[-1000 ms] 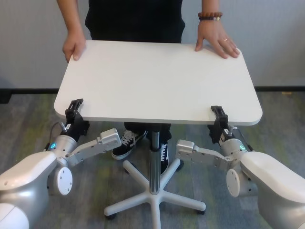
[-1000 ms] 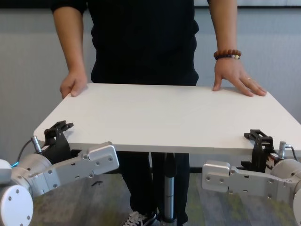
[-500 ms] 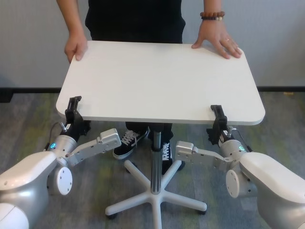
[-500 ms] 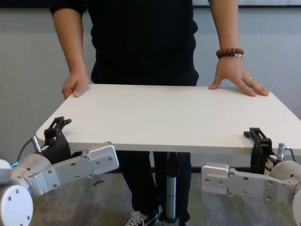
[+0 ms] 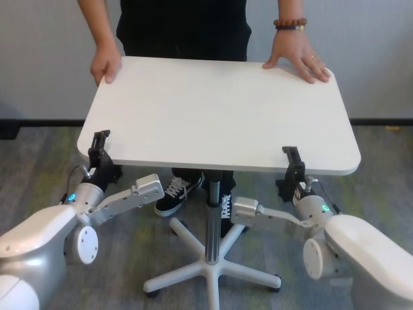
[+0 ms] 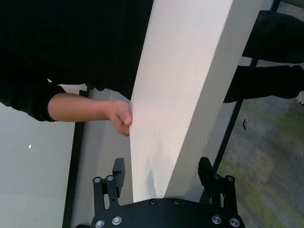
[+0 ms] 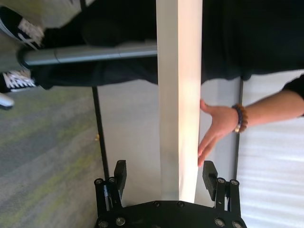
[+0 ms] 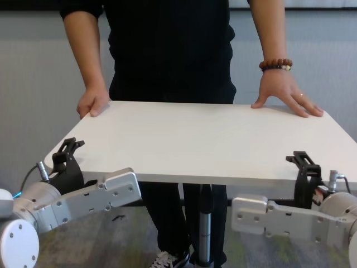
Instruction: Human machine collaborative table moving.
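Head above, chest level, sharing table

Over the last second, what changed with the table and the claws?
Both claws, left and right, opened and let go of the large white rectangular tabletop, which shifted slightly toward the robot's right. The person's hands stayed on its far edge.

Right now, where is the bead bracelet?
In the head view, the bead bracelet is at the far right, on the human's wrist just above the hand lying flat on the table's far corner.
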You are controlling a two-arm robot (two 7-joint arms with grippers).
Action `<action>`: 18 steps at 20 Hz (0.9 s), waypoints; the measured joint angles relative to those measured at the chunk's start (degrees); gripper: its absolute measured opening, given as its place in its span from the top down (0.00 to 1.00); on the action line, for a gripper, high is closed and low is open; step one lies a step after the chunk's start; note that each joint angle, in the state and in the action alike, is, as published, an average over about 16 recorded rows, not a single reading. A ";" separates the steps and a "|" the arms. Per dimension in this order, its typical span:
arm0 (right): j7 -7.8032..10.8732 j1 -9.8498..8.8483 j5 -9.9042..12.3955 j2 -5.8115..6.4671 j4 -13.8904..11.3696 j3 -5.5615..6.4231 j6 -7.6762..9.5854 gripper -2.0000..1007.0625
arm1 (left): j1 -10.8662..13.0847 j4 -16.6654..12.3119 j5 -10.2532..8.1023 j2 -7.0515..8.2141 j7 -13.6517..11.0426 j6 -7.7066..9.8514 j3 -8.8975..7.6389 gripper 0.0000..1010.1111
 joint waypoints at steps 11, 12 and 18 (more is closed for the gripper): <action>7.67 -7.59 0.52 3.32 -14.56 -1.52 2.57 0.01 | 0.00 -0.01 0.00 0.00 0.00 0.00 0.00 0.01; 8.04 -8.15 0.62 3.55 -15.48 -1.53 2.61 0.01 | 0.00 -0.01 0.00 0.00 0.00 0.00 0.00 0.01; 9.03 -11.13 1.32 4.64 -20.02 -1.13 2.58 0.01 | 0.00 -0.01 0.00 0.00 0.00 0.00 0.00 0.01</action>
